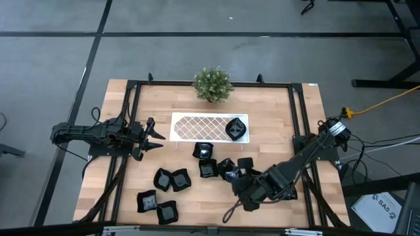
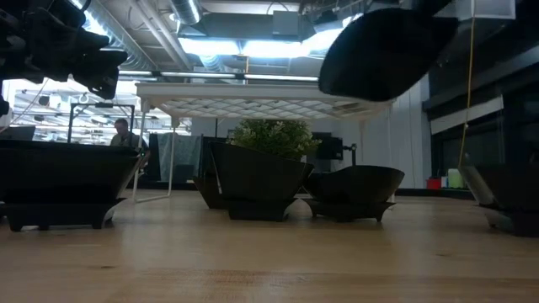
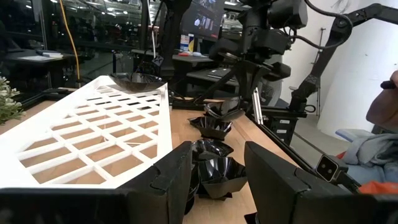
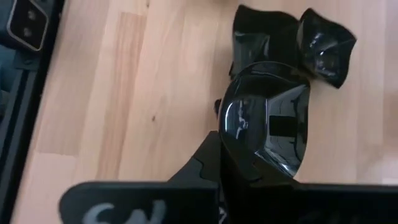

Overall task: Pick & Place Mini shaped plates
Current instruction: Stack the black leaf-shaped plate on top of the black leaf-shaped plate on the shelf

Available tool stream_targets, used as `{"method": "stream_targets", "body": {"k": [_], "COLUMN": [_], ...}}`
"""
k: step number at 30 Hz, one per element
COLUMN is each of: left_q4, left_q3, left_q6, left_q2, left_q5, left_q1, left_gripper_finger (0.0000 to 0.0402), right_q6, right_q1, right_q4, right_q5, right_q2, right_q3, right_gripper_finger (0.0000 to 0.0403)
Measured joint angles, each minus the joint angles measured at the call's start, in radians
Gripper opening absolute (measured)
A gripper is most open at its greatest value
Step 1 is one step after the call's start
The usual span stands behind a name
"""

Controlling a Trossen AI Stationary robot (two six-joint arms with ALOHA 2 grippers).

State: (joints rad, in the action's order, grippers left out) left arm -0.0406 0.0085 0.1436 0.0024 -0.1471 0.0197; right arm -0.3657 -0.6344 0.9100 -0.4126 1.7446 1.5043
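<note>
My right gripper (image 1: 240,181) hovers over the table's near right part, shut on one black glossy mini plate (image 4: 267,121), which shows high in the low view (image 2: 383,50). Two mini plates (image 4: 292,37) lie on the wood just beyond it. Several more lie around the middle (image 1: 205,151) and near left (image 1: 164,179) of the table. One mini plate (image 1: 235,128) sits on the right end of the white lattice tray (image 1: 197,126). My left gripper (image 1: 157,136) waits open at the table's left, level, pointing at the tray. My right gripper pinches the mini plate by the rim (image 4: 239,165) on the side nearest the wrist, one dark finger (image 4: 205,162) showing beside that rim. The fingers slant down from the table's near right. The plate is lifted clear of the table, tilted, its hollow facing up.
A small green potted plant (image 1: 212,84) stands at the far edge behind the tray. Black frame rails (image 1: 128,118) run along both sides of the table. Bare wood lies on the near side between the plate groups (image 1: 203,203).
</note>
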Motion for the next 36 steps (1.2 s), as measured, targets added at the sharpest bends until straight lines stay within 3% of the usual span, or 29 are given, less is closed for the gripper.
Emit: {"method": "stream_targets", "body": {"k": [10, 22, 36], "left_q4": [0.0, 0.0, 0.0], "left_q3": [0.0, 0.0, 0.0], "left_q6": [0.0, 0.0, 0.0], "left_q2": [0.0, 0.0, 0.0], "left_q5": [0.0, 0.0, 0.0], "left_q1": [0.0, 0.0, 0.0], "left_gripper_finger": [0.0143, 0.0143, 0.0143], "right_q6": [0.043, -0.093, -0.351], "right_q1": [0.034, 0.104, 0.201], "right_q4": [0.006, 0.018, 0.204], "right_q5": [-0.111, -0.469, -0.422], "right_q2": [-0.079, -0.138, -0.138], "right_q3": [0.0, 0.0, 0.0], "right_gripper_finger": [0.0, 0.0, 0.0]}}
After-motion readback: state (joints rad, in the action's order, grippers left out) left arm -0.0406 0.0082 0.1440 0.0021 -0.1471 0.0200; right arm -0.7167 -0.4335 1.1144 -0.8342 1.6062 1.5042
